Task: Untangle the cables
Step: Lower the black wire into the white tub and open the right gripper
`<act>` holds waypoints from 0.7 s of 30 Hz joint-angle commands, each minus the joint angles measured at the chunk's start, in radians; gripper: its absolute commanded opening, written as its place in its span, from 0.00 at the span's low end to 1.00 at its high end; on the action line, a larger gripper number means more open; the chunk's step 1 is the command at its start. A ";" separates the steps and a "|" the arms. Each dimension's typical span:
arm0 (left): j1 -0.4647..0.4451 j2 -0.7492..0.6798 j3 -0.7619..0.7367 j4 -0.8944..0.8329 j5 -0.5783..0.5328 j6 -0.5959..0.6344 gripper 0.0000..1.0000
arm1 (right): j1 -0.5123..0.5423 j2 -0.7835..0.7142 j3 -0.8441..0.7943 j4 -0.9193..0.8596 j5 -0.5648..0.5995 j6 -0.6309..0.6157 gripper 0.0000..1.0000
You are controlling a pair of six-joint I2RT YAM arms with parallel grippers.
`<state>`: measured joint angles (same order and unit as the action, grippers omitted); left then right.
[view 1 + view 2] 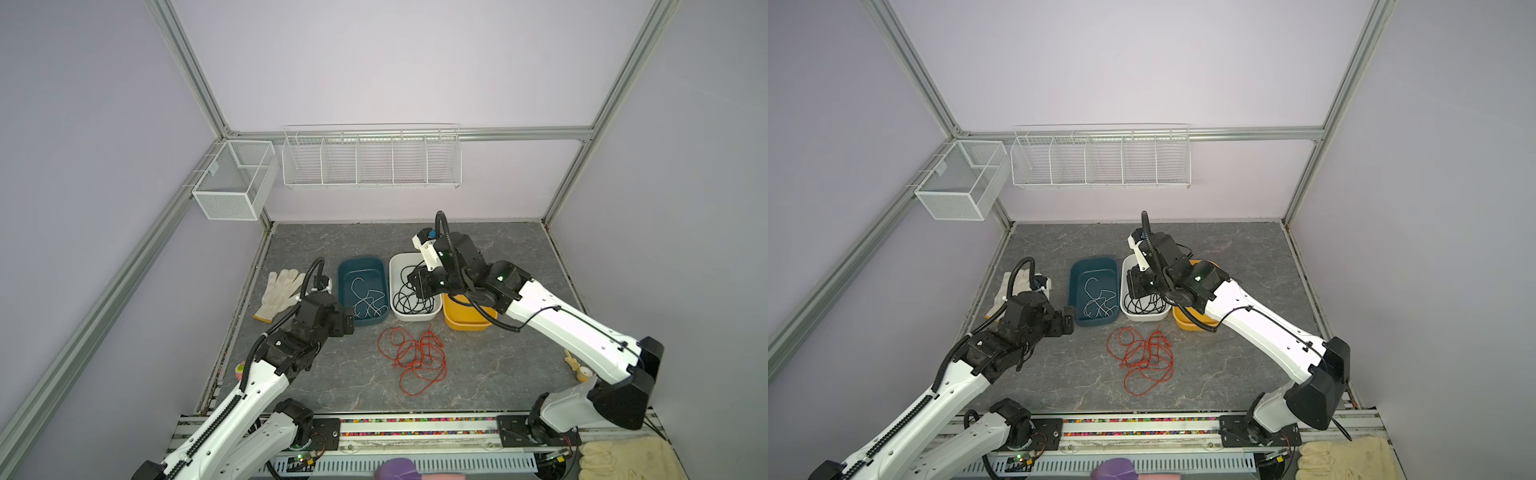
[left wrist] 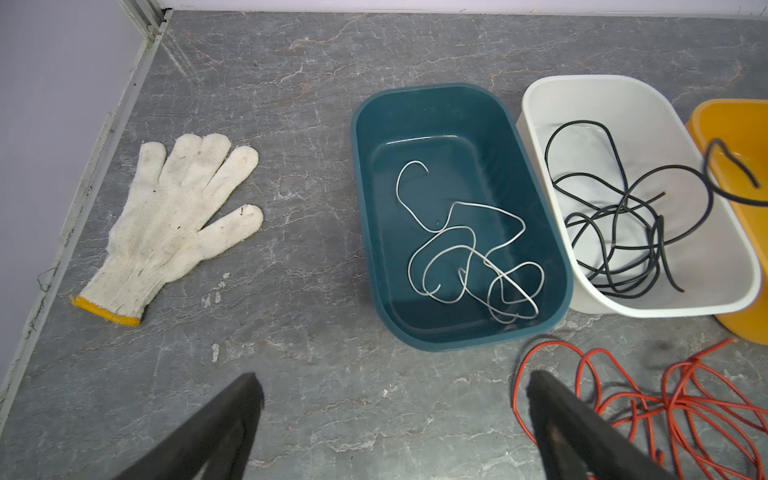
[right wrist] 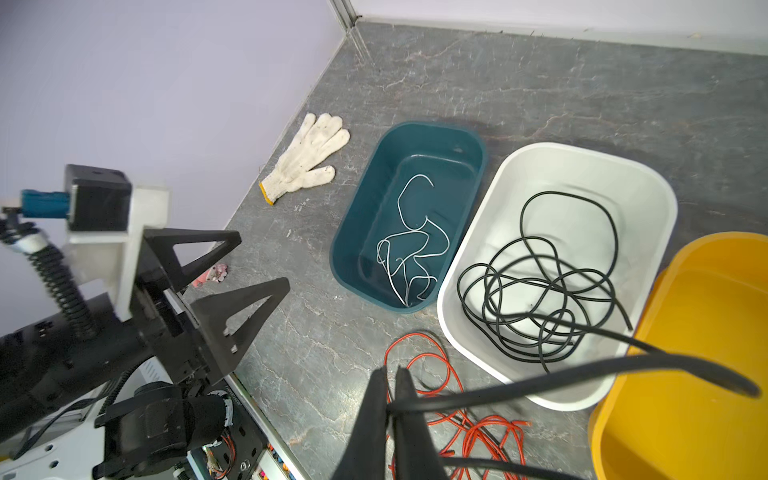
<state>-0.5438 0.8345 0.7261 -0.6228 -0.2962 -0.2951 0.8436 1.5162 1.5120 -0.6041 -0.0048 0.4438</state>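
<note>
Probably binning black cable, clenched in right pincer, into white tub. Next: drop, then black cable again with right pincer.

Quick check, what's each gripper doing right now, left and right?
Left gripper: open, holding nothing.
Right gripper: closed on a black cable.

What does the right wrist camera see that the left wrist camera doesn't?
Only the right wrist view: the right hand pinching the black cable, plus the whole open left hand. Only the left wrist view: nothing extra. Both: the white knitted glove, the teal plastic tub holding the thin white cable, the white plastic tub, the yellow plastic tub and the tangled red cable on the grey marbled table.
</note>
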 commanded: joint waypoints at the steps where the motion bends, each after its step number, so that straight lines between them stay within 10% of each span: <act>1: -0.004 0.003 -0.010 -0.009 -0.012 0.008 0.99 | -0.041 0.069 0.029 0.033 -0.089 -0.005 0.07; 21: -0.004 0.010 -0.013 0.002 -0.011 0.014 0.99 | -0.140 0.509 0.073 0.084 -0.179 -0.003 0.07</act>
<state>-0.5438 0.8394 0.7250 -0.6224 -0.2981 -0.2943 0.7113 1.9858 1.5555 -0.5335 -0.1600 0.4549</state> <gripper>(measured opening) 0.994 0.067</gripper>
